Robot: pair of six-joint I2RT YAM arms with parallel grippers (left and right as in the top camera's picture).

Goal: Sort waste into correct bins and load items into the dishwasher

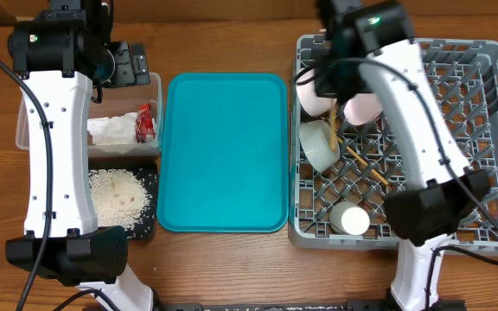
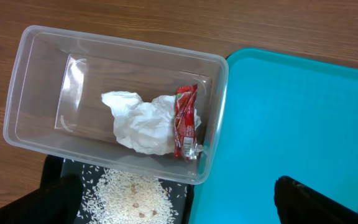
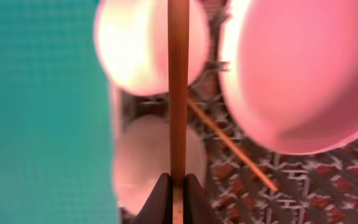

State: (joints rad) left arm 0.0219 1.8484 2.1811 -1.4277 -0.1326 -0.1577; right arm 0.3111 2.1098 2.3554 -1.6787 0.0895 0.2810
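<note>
- Clamping chopstick (image 3: 178,93): right pincer (image 3: 178,186) is gripping it over rack (image 1: 482,95).
- Lowering it flat between pegs is looking safest before release.
- Left pincer (image 2: 178,186) is gaping wide, empty.

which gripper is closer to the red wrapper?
Left. Left gripper hangs open over the clear tub holding the red wrapper; the right gripper is across the teal tray over the dish rack, shut on a chopstick.

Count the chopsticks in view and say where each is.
2. The first chopstick is clamped in the right tool over the grey rack; the other chopstick lies slanted on its grid. The right arm may hide more.
</note>
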